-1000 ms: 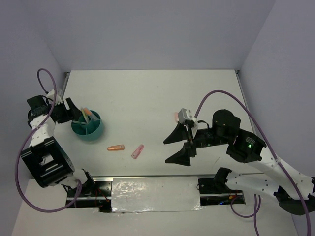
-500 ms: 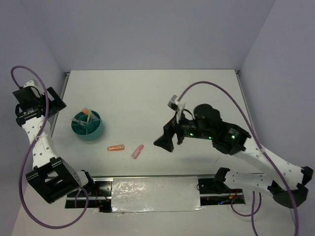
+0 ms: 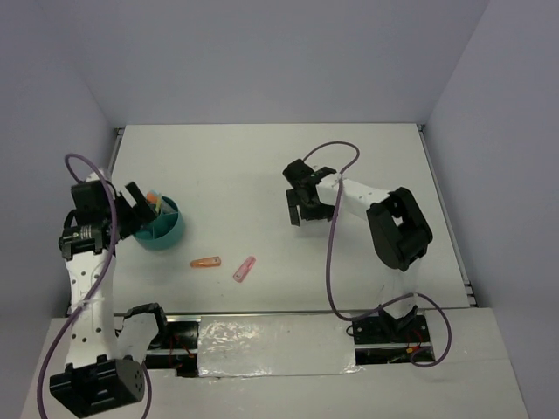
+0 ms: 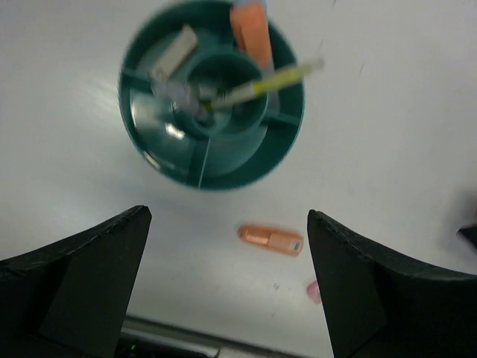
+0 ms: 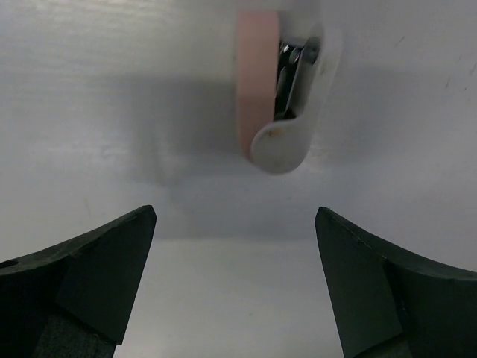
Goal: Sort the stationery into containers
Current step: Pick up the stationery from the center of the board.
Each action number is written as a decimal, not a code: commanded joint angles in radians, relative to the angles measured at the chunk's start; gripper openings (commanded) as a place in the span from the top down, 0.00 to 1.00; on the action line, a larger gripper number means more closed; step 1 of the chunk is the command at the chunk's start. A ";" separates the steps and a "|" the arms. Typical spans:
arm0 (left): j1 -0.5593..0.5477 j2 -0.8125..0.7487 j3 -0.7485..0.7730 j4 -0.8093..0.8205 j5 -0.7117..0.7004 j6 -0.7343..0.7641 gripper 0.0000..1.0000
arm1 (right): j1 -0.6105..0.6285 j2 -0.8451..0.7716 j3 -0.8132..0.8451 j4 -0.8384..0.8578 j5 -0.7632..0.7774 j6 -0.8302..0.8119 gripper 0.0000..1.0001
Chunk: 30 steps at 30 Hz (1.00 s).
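The teal divided bowl (image 3: 168,234) stands at the left. In the left wrist view the bowl (image 4: 286,136) holds an orange marker (image 4: 250,31), a pale eraser block (image 4: 174,52), a yellow pen (image 4: 262,82) and a grey pen (image 4: 179,95). My left gripper (image 3: 138,208) hovers open and empty above it (image 4: 227,216). An orange marker (image 3: 206,261) and a pink marker (image 3: 244,268) lie on the table. My right gripper (image 3: 301,202) is open and empty (image 5: 235,212) just short of a small pink-and-white clip-like item with a metal part (image 5: 273,97).
The loose orange marker (image 4: 270,239) and the tip of the pink one (image 4: 314,290) lie right of the bowl, near the table's front edge. A foil-covered strip (image 3: 275,345) runs along that edge. Grey walls close in the table's back and sides.
My left arm swung out toward the left wall, then back over the bowl. My right gripper moved from the table's front middle down and away, to the pink-and-white item.
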 commanded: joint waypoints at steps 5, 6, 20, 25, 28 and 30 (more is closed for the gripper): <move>-0.142 -0.074 -0.062 -0.132 -0.070 0.064 0.01 | -0.074 0.089 0.129 0.040 0.047 -0.055 0.06; -0.148 -0.070 -0.047 -0.143 -0.070 0.066 0.01 | -0.077 0.121 0.150 0.041 0.032 -0.058 0.07; -0.210 0.139 0.248 -0.224 -0.070 -0.009 0.01 | -0.108 0.177 0.156 0.096 -0.089 -0.092 0.74; -0.220 0.206 0.266 -0.189 0.134 -0.094 0.01 | -0.058 0.036 0.089 0.245 -0.256 -0.226 0.91; -0.277 0.225 0.286 -0.165 0.198 -0.166 0.01 | 0.029 -0.123 0.025 0.355 -0.458 -0.326 0.91; -0.302 0.232 0.297 -0.157 0.223 -0.251 0.01 | 0.083 -0.195 0.024 0.378 -0.565 -0.372 0.92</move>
